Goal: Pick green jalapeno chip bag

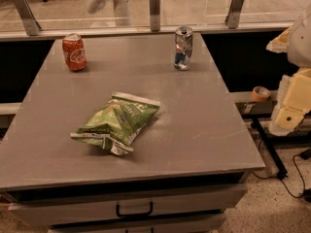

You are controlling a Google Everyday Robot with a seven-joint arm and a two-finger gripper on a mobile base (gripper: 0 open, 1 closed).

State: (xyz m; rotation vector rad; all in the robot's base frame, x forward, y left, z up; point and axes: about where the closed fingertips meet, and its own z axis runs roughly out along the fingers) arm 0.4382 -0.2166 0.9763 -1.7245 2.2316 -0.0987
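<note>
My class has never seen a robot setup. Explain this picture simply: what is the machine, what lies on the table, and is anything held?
This is a single camera view looking down on a grey table; where the camera is mounted is not recorded. The machine is a robot with two arms. Only cream-coloured parts of it show at the right edge: its right gripper is there, beside the table and apart from everything on it. In the middle lies the crumpled green jalapeno chip bag, which the robot should pick up. A red soda can stands at the back left, a silver can at the back right. Nothing is held; the bag lies untouched.
</note>
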